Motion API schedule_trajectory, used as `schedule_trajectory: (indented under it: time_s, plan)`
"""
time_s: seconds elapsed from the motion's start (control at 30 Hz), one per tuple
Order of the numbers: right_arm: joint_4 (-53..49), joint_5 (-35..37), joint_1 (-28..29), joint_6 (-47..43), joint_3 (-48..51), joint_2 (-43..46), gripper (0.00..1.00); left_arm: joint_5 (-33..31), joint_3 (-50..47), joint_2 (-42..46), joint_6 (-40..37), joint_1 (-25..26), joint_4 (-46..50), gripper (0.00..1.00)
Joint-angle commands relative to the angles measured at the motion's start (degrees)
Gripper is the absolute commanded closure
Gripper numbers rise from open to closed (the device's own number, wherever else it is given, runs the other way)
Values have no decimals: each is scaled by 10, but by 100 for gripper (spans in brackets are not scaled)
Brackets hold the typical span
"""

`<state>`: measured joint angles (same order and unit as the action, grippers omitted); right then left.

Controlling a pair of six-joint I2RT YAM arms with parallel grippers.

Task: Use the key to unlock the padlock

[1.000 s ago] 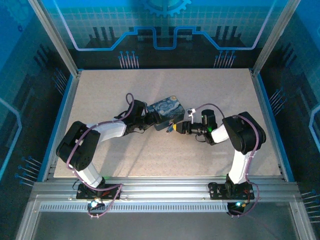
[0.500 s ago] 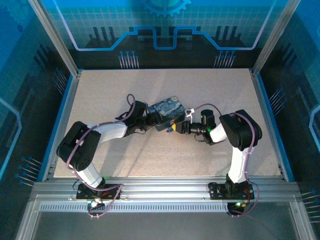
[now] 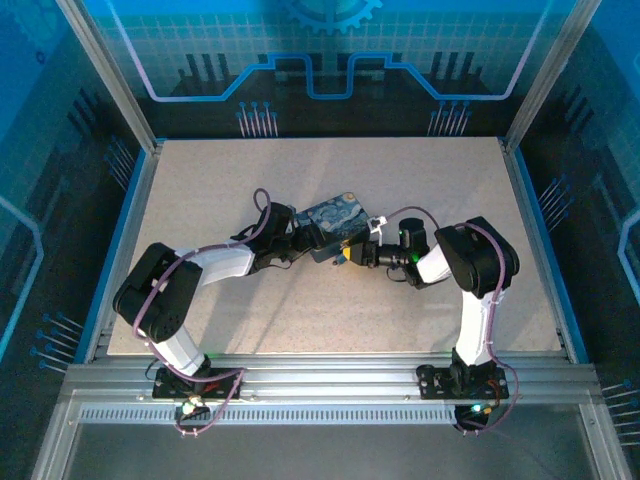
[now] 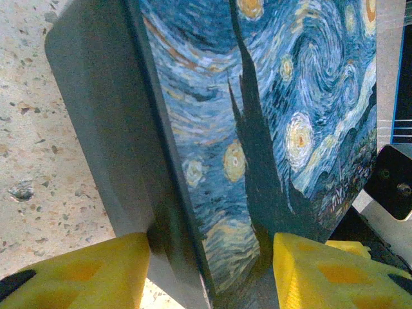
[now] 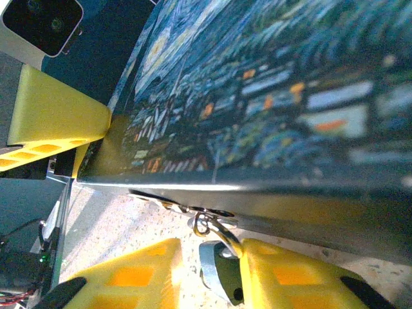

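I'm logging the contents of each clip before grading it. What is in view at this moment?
tin: one, blue and yellow Starry Night print, mid-table, between the two grippers.
padlock: one, greyish-blue body with a silvery shackle, at the tin's lower edge, between the right jaws.
table: one, beige speckled top.
rails: silvery metal, along the table's near edge.
wall panels: blue, around the table.
arms: two, black and white, left arm and right arm, both reaching to the tin.
left gripper: one, yellow jaws either side of the tin, clamping it.
right gripper: one, yellow jaws apart, either side of the padlock.
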<state>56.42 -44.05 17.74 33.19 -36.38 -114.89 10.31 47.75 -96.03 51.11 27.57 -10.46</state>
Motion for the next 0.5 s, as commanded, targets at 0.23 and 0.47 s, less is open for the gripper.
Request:
schedule_trajectory:
  time_s: [0.23,0.47]
  plan:
    - [-5,-9,6,-1,-11,-12,85,-7,-21,-15,-3,10,59,46]
    - [-4,-3,1,9,-5,-10,93,-12,-26,-12,-3,10,59,46]
